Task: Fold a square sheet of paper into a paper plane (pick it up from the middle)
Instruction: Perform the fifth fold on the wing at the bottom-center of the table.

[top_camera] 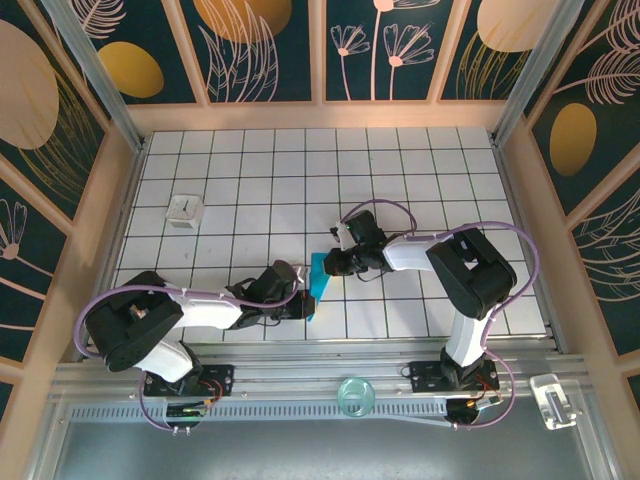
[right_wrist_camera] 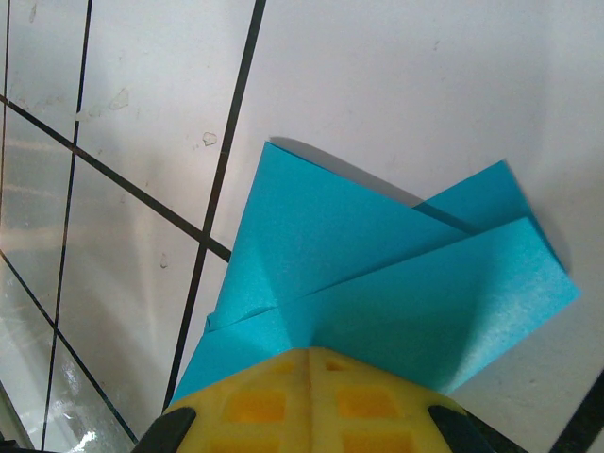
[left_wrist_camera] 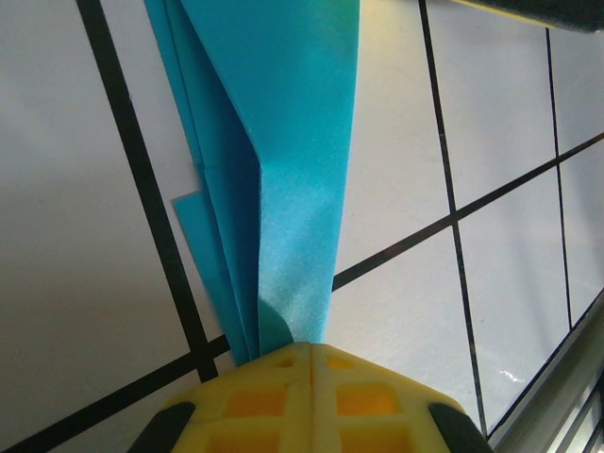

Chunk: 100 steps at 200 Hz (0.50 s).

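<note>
left end effector (left_wrist_camera: pixel 310 351): clamped on paper plane (left_wrist_camera: pixel 293 142) | right end effector (right_wrist_camera: pixel 310 353): clamped on it

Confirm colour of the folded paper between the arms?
Plain teal-blue, no markings. The folded paper shows best in the right wrist view.

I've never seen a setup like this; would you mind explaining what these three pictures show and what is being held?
These are two robot arms bolted at the near edge of a white gridded table. The wide picture looks down from above and behind them; the other two come from a camera on each wrist. The left gripper and right gripper, with yellow tips, are both shut on a partly folded teal sheet of paper. A small white cube sits apart, far left.
</note>
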### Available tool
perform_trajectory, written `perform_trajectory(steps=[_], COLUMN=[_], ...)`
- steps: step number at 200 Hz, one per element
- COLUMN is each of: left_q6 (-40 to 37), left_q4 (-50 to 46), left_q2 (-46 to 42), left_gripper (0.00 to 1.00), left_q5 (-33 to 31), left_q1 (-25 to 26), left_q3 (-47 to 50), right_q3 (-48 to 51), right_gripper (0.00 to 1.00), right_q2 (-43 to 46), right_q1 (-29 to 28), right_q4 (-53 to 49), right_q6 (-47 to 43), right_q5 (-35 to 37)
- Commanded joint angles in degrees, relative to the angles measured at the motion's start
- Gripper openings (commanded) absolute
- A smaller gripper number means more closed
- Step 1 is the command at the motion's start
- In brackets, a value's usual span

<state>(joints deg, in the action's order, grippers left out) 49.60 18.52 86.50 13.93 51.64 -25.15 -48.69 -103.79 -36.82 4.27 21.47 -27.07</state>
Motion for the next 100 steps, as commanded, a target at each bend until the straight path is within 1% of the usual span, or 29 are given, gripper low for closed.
perform_trajectory(steps=[1, 100], left_q6=[-2.7, -6.2], left_q4=[-10.6, -15.2], left_q2=[0.3, -1.8], left_gripper=[0.0, 0.0], left_q5=[1.8, 7.3], left_q1=[-0.2, 0.2], left_q3=[1.5, 2.6], right_q3=[1.7, 1.1], right_gripper=[0.05, 0.05], right_q2=[-3.6, -4.3], right_q1=[0.1, 0.1], right_q4=[-5.7, -6.5], right_q6=[-0.5, -0.8], right_q5=[7.2, 7.6])
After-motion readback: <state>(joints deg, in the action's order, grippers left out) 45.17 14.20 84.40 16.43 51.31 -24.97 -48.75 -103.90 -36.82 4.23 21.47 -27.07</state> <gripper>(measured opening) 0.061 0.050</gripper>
